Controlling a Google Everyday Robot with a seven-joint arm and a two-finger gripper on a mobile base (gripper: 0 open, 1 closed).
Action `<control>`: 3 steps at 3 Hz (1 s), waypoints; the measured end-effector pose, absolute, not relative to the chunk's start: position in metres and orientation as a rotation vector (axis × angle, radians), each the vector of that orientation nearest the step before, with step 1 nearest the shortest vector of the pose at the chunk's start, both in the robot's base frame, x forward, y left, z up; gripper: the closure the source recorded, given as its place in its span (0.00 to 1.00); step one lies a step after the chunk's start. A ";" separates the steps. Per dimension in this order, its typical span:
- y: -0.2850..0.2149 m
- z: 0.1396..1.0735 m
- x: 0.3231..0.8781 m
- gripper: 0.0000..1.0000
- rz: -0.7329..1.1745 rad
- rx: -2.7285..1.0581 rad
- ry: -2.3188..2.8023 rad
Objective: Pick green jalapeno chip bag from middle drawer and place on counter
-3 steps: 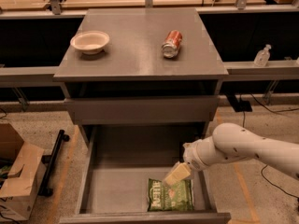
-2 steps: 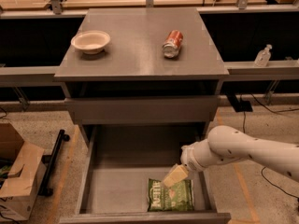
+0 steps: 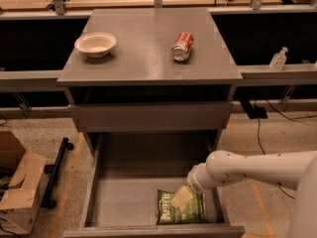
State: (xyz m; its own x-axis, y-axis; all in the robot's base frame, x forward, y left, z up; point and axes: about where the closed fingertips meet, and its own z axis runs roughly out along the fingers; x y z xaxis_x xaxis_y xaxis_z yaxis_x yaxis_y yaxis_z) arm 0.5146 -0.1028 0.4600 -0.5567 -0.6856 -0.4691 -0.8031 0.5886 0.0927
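**Robot gripper (image 3: 182, 198) low in open drawer (image 3: 124, 202)**

The gripper sits over the green chip bag (image 3: 181, 216), which lies flat at the drawer's front right. Whether it has hold of the bag cannot be told. A soda can (image 3: 182, 46) and a bowl (image 3: 96, 43) rest on the counter (image 3: 143, 58).

1. You can see pale lettering on the green jalapeno chip bag (image 3: 185, 215), but none of it reads.
2. The soda can (image 3: 182, 46) on the bench (image 3: 143, 53) shows you no legible label.
3. Your tool (image 3: 181, 198) sits just above the bag, inside the middle drawer (image 3: 124, 202).
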 end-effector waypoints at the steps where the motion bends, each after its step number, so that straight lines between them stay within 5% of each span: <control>1: -0.107 0.415 0.517 0.00 0.378 -1.148 2.498; 2: -0.108 0.375 0.511 0.00 0.367 -1.111 2.570; 3: -0.104 0.351 0.501 0.18 0.382 -1.060 2.620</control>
State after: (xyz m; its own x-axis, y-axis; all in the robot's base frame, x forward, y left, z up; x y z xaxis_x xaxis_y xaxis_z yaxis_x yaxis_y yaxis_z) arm 0.5007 -0.1042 0.3508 -0.6878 -0.6302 -0.3603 -0.7068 0.6944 0.1350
